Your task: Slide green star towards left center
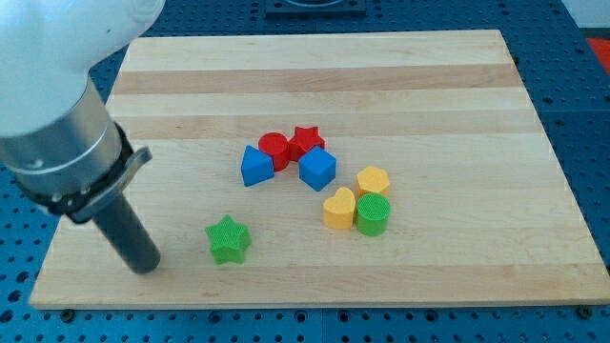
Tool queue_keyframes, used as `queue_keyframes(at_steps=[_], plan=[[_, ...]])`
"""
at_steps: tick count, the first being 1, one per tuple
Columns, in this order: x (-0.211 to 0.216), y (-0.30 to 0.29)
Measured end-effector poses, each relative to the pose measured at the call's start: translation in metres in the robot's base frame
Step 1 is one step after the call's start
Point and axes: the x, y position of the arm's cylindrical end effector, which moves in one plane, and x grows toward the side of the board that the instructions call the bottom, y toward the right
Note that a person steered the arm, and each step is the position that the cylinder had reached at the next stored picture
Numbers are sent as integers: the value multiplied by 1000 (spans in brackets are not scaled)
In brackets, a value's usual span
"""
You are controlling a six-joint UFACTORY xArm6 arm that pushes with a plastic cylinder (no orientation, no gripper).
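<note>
Camera view, the only one. My tip (145,267) is a bare rod end, no claw, so nothing opens, shuts or holds. It rests on the wooden board (457,86) near the view's bottom left. Green star (228,239) lies just to the tip's right, apart, not touching.

The tip sits on the star's left, the wrong side for a leftward shove; I judge it must circle to the star's right first.

Further right and up: blue blocks (255,167) (317,170), red cylinder (274,148), red star (307,140), yellow heart (338,209), yellow block (373,180), green cylinder (373,215), clustered well clear.
</note>
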Motion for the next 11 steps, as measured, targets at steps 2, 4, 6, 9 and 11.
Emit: queue_keyframes(at_steps=[2, 4, 6, 9, 11], plan=[[22, 111], [-5, 93], [-56, 24], [-23, 98], [-73, 57]])
